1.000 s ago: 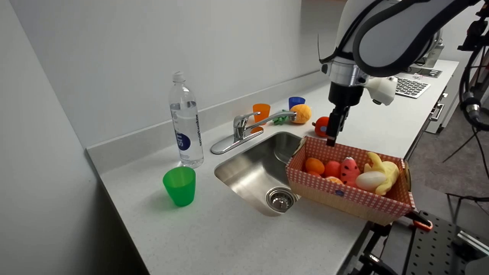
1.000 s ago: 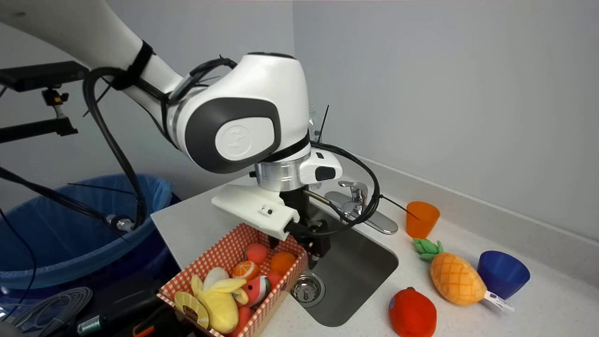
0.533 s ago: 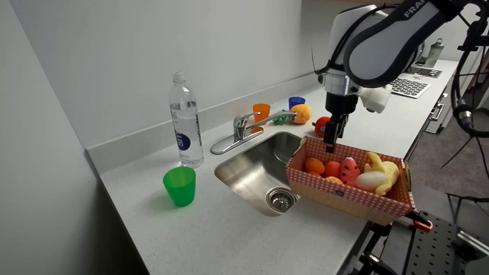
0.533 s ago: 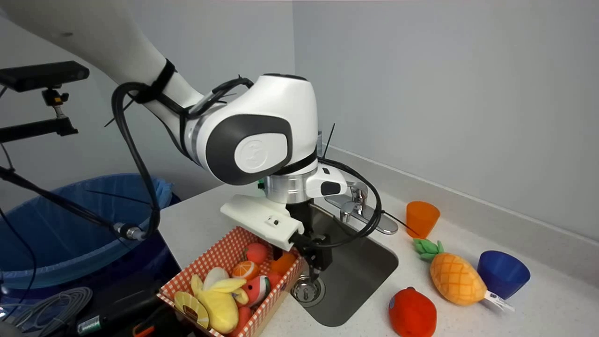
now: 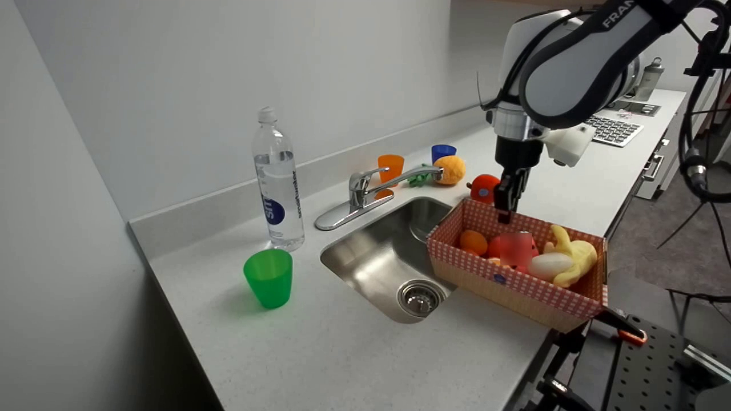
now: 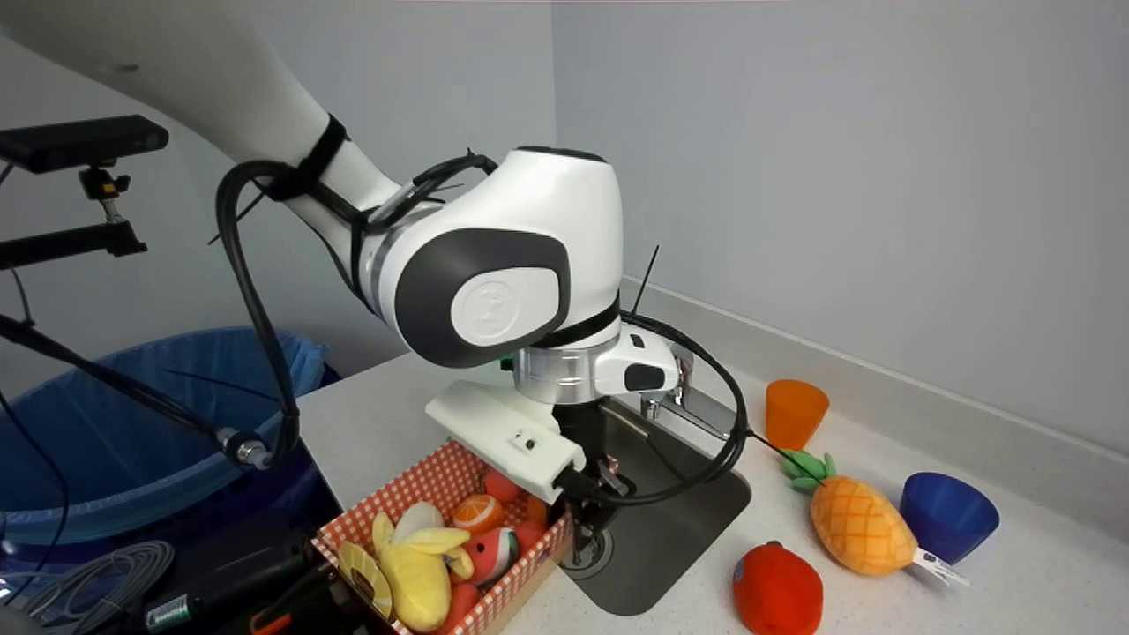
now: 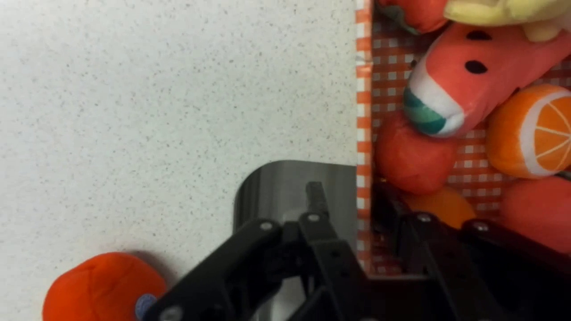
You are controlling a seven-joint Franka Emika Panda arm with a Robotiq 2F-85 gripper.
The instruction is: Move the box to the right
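The box (image 5: 514, 299), lined with red-and-white checked cloth and filled with plush fruit, sits at an angle by the sink in both exterior views. My gripper (image 7: 349, 187) straddles its long wall close to a corner. In the wrist view, one of its fingers (image 7: 316, 196) is outside the box over the sink, with a gap between it and the checked rim (image 7: 363, 178). The other finger is inside, dark and close to the wall; whether it touches is hard to tell. Lower parts of the fingers are hidden in an exterior view by the box's wall.
The sink (image 5: 377, 268) and faucet (image 5: 360, 194) lie beside the box. A red plush (image 6: 778, 589), a pineapple plush (image 6: 860, 525), an orange cup (image 6: 796, 414) and a blue cup (image 6: 948, 516) stand along the counter. Farther off are a bottle (image 5: 278, 188) and a green cup (image 5: 268, 278).
My gripper came down over the wall, then shifted sideways, its fingers drawing closer together. The box has turned and slid slightly along with it, its fruit moving too.
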